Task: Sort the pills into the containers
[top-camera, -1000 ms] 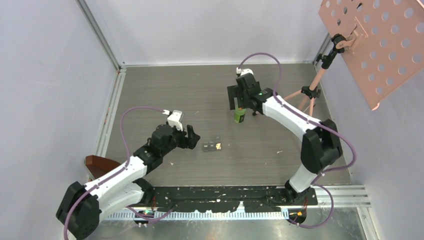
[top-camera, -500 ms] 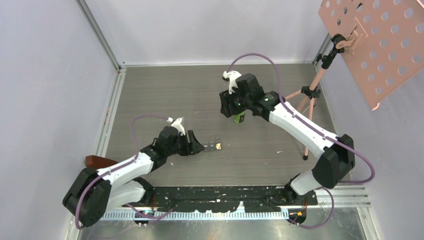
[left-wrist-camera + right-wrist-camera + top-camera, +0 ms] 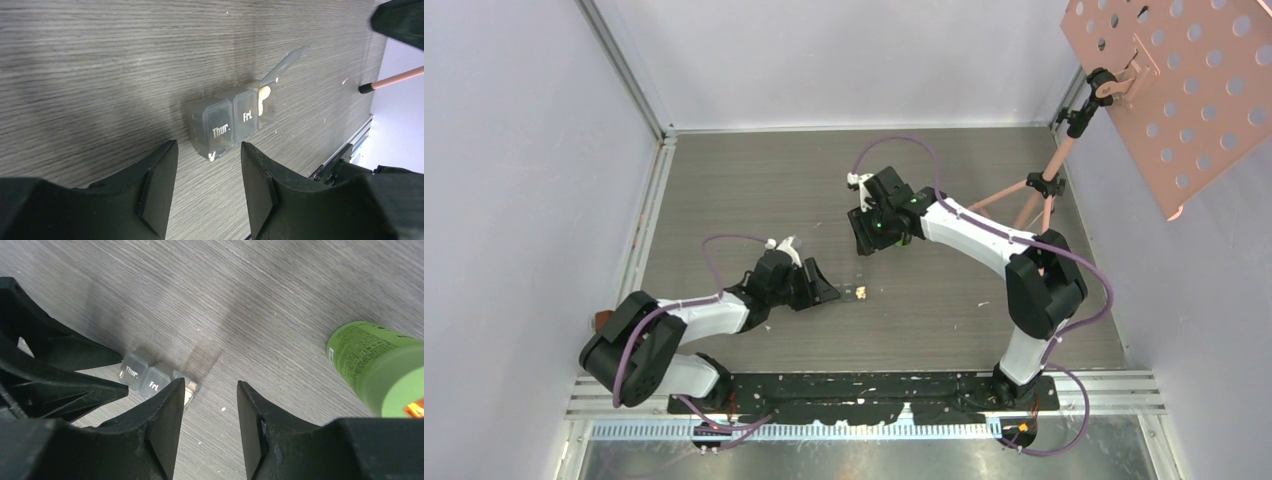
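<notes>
Lying just ahead of the left tool (image 3: 207,172), open and empty, the pill organiser (image 3: 232,122) points lengthwise away; right tool (image 3: 207,415) open too.

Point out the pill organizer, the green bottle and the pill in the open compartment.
pill organizer (image 3: 221,131): left wrist view, on the lid marked Thur.
green bottle (image 3: 372,360): right wrist view, on its labelled side.
pill (image 3: 265,92): left wrist view, on the pale pill itself.
</notes>
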`<control>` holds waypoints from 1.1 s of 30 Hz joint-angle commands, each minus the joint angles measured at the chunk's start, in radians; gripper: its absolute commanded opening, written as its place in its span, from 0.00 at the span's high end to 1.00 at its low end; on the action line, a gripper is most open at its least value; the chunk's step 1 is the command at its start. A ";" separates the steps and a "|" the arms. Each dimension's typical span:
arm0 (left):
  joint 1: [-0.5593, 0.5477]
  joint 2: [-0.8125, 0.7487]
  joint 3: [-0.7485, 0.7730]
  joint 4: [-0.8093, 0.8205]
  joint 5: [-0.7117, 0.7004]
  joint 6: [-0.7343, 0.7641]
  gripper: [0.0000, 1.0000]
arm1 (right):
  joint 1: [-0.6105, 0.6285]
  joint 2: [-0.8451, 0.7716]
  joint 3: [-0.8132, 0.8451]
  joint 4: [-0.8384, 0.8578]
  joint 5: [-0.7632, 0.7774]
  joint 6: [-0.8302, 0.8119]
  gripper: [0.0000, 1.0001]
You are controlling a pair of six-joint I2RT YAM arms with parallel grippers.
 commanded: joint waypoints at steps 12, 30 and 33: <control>-0.005 0.060 0.062 -0.127 -0.103 0.069 0.55 | 0.011 0.072 -0.021 0.054 -0.039 0.042 0.56; -0.062 0.125 0.159 -0.273 -0.183 0.092 0.66 | 0.022 0.049 -0.069 0.056 -0.051 0.053 0.60; -0.068 0.123 0.181 -0.323 -0.205 0.098 0.66 | 0.022 0.038 -0.072 0.044 -0.055 0.053 0.62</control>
